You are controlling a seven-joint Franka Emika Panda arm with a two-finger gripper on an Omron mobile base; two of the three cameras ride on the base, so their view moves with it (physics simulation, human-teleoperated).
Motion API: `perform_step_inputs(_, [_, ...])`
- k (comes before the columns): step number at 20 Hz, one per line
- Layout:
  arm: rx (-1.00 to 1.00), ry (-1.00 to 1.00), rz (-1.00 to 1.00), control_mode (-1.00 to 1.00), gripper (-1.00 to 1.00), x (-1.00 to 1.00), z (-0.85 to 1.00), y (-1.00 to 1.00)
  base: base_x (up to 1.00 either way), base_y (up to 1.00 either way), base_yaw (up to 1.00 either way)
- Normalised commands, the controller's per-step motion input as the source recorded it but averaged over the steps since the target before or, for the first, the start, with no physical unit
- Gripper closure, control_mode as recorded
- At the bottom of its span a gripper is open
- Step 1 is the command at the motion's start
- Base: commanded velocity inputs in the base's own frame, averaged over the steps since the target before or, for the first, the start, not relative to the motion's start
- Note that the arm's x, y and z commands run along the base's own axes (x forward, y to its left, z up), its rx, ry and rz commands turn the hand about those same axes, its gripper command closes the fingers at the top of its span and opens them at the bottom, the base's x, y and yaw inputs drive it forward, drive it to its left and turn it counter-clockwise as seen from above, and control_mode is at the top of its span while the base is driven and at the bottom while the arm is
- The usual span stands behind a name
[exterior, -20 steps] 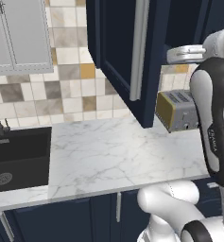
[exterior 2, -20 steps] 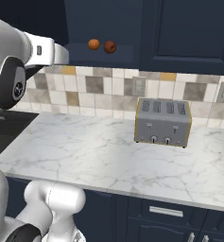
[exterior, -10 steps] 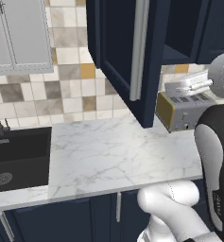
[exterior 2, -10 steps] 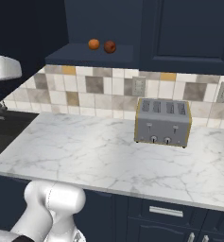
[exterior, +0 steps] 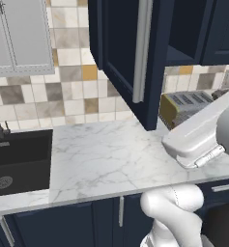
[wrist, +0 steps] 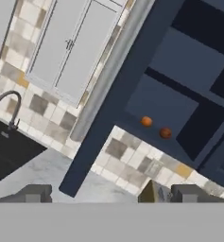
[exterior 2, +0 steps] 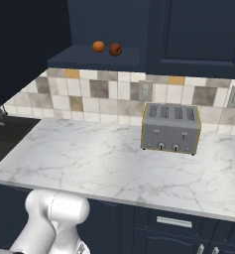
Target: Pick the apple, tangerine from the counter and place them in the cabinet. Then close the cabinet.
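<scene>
Apple [exterior 2: 115, 48] and tangerine [exterior 2: 98, 46] sat side by side on cabinet [exterior 2: 101, 59] bottom shelf, tangerine left of apple. Cabinet door [exterior: 130, 58] stood open. Your hand [wrist: 111, 194]: tips apart, holding nothing. Toaster [exterior 2: 170, 129] near tabletop [exterior 2: 104, 163] back edge.

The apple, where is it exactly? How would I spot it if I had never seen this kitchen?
Find the dark navy cabinet above the tiled wall, its door swung open. On its bottom shelf sit two small round fruits side by side. The apple is the darker, red-brown one, nearer the toaster; the bright orange one beside it is the tangerine.
</scene>
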Motion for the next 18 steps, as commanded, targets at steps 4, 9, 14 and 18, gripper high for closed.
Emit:
perform_step_inputs(4, [-0.35, -0.15, 0.12, -1.00, -1.00, -0.57, -0.13, 0.70, 0.00, 0.00, 0.00])
perform_step_inputs(9, [-0.31, -0.05, 0.05, -1.00, -1.00, 0.15, -0.31, 0.47, 0.00, 0.00, 0.00])
perform_step_inputs(14, [-0.22, 0.00, 0.00, -1.00, -1.00, 0.93, -0.46, 0.19, 0.00, 0.00, 0.00])
perform_step_inputs(18, [-0.23, -0.01, 0.00, -1.00, -1.00, 0.92, -0.41, 0.10, 0.00, 0.00, 0.00])
